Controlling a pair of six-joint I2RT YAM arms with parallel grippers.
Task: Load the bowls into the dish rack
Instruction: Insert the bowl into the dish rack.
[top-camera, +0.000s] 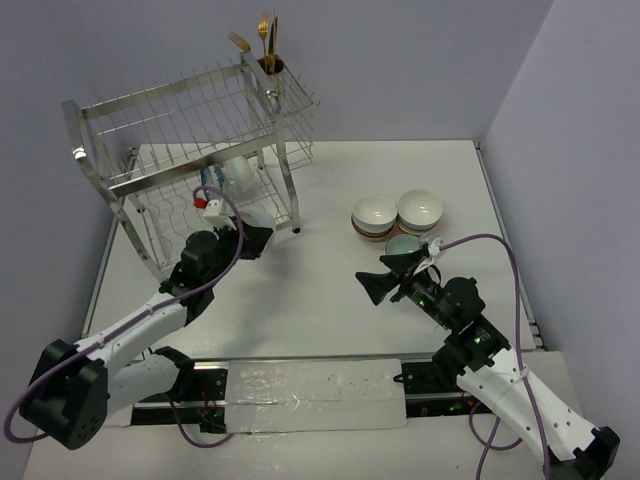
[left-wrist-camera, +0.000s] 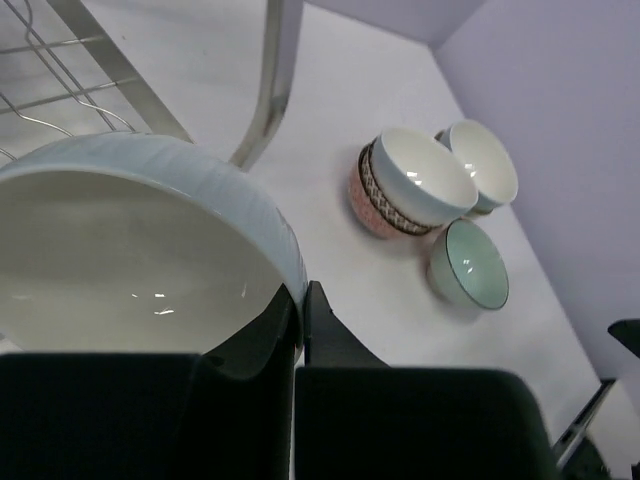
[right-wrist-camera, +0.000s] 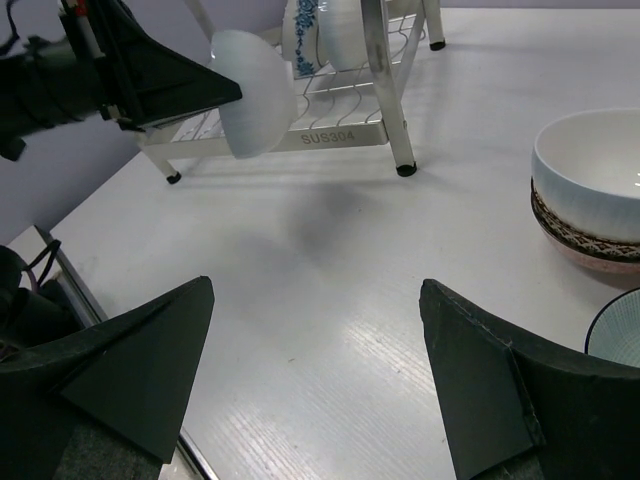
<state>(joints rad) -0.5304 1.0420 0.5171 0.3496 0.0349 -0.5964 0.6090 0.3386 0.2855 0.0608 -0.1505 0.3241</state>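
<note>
By the dish rack (top-camera: 180, 120), left jaws pinch a bowl (left-wrist-camera: 130, 260) at its rim.

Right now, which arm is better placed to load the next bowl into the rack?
Left: the left claw grips a white ceramic bowl beside the silver wire dish rack; the right claw hangs open and empty.

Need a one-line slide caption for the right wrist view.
Open right gripper above the table; left gripper holds a white bowl near the dish rack; stacked bowls at right.
</note>
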